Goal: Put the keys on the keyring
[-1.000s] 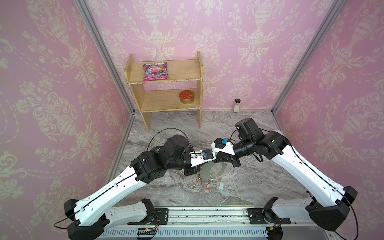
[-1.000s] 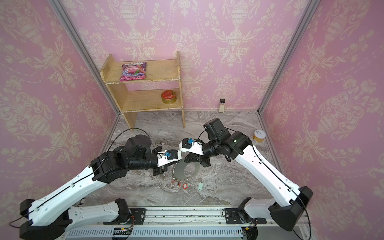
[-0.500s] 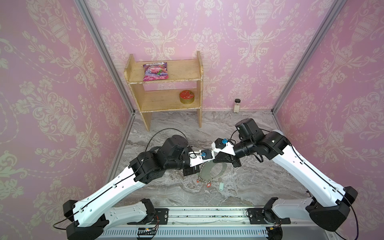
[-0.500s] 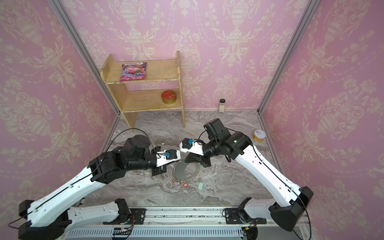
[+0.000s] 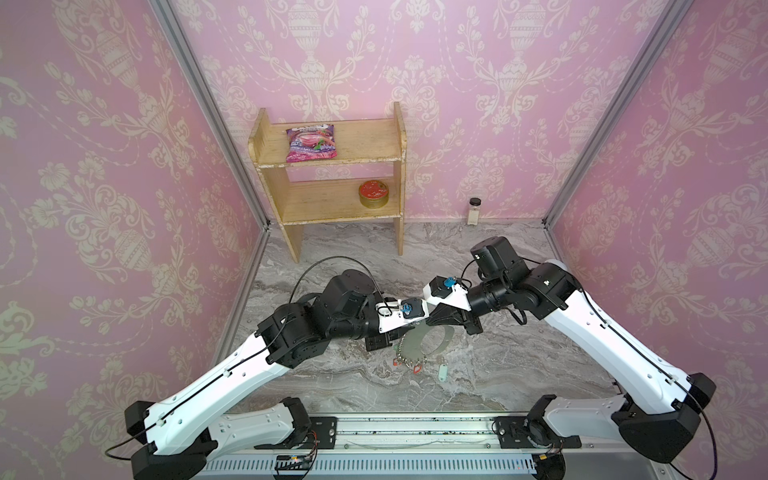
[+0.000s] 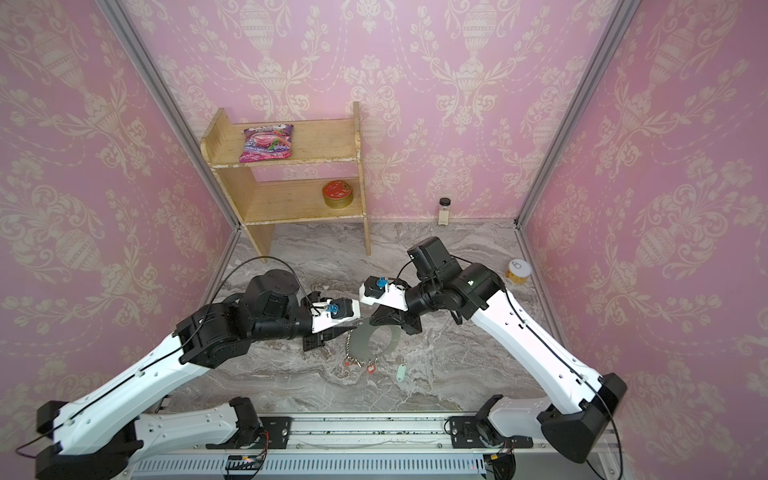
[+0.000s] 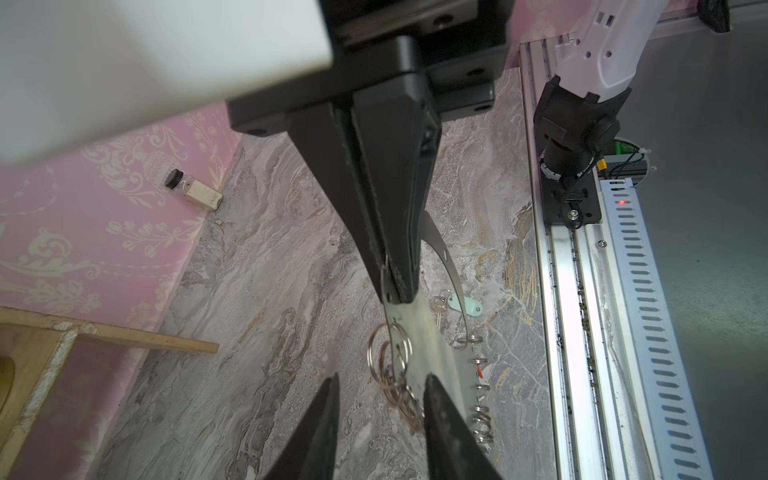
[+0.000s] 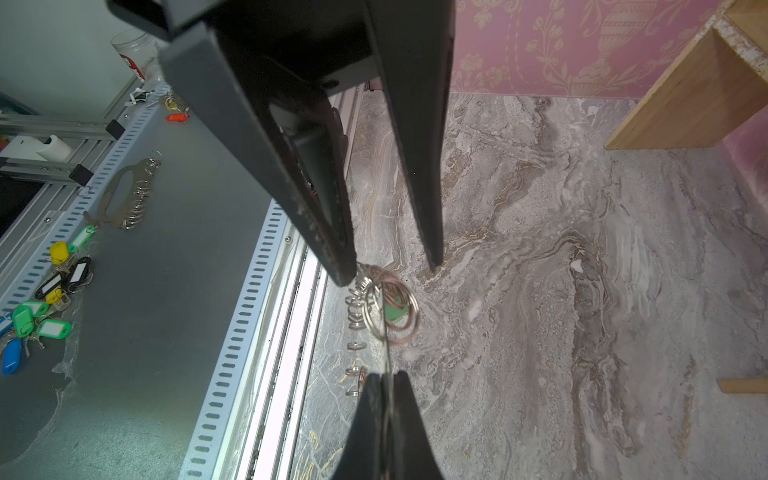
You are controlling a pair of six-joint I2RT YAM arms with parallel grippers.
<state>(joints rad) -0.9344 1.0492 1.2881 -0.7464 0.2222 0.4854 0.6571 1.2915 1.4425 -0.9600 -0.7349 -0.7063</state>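
In the middle of the table [image 5: 519, 365], your right gripper [image 8: 384, 384] pinches the keyring [image 5: 409, 344]. Your left gripper [image 7: 380, 386] looks open. Some keys [image 5: 441, 371] already hang on the keyring.

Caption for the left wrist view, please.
Right gripper shut on the keyring, open left gripper at its looped rim, red-tagged keys hanging from the keyring.

Both top views are bright, evenly lit from above; shadows on the table [image 5: 478, 386] are soft, and the walls [image 5: 104, 166] bow at the edges. In the left wrist view the white casing [image 7: 145, 62] behind the right hand [image 7: 399, 291] is blurred. In the right wrist view the rail [image 8: 299, 299] beside the left hand [image 8: 388, 270] glares white.
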